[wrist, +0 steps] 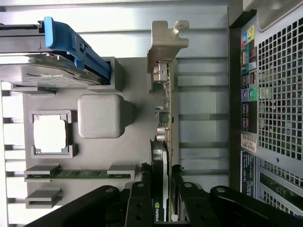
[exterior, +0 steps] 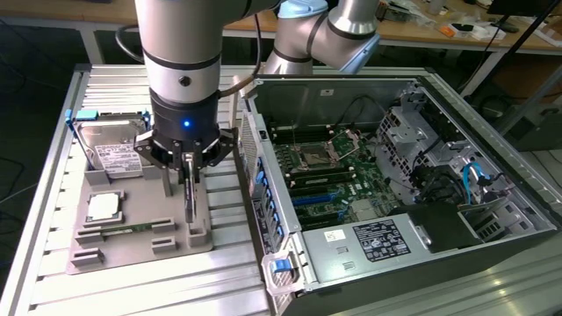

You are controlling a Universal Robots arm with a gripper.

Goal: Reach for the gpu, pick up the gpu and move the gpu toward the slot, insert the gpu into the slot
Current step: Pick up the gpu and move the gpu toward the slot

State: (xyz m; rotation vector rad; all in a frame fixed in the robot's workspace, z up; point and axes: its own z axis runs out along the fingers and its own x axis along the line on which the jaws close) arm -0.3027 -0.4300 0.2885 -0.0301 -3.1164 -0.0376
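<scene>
Pinching the gpu point(wrist: 166, 127) on both faces, gripper point(exterior: 187, 174) sat low over the tray point(exterior: 131, 251); card stood on edge in it.

A ribbed aluminium table point(exterior: 131, 289) catches a bright glare toward six o'clock, a cluttered wooden workbench point(exterior: 422, 33) runs across twelve o'clock, and dark floor point(exterior: 26, 131) lies at nine o'clock.

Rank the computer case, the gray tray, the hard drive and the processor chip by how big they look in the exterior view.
1. computer case
2. gray tray
3. hard drive, partly hidden behind the arm
4. processor chip
</scene>
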